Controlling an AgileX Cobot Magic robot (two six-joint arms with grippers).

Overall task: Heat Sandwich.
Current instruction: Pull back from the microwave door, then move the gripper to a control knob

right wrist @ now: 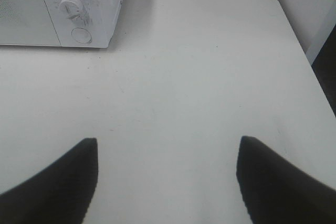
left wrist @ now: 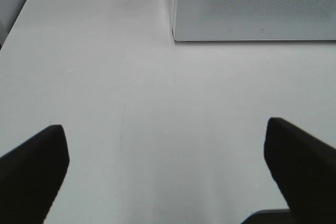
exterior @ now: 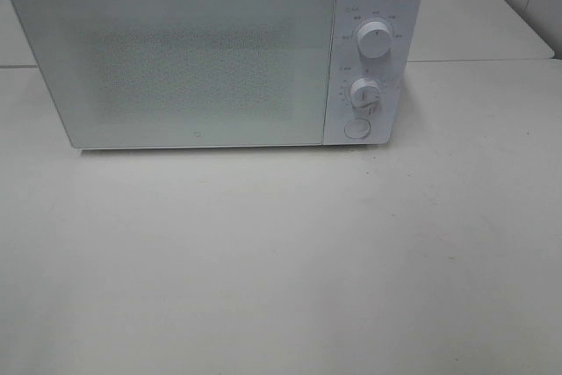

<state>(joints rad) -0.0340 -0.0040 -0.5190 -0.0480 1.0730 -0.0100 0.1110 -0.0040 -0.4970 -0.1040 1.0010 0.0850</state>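
Note:
A white microwave (exterior: 211, 50) stands at the back of the white table (exterior: 281, 261), its door shut. It has two round knobs, the upper knob (exterior: 374, 39) and the lower knob (exterior: 364, 94), with a round button (exterior: 356, 128) below them. The sandwich and its pink plate are out of view. My left gripper (left wrist: 165, 169) is open and empty above the table, in front of the microwave's left corner (left wrist: 252, 9). My right gripper (right wrist: 165, 179) is open and empty above the table, in front of and just to the right of the microwave. Neither arm shows in the exterior high view.
A second white table (exterior: 474, 15) adjoins behind the microwave on the right. The table's right edge (right wrist: 310, 72) drops off to a dark floor in the right wrist view. The left edge (left wrist: 16, 24) shows in the left wrist view.

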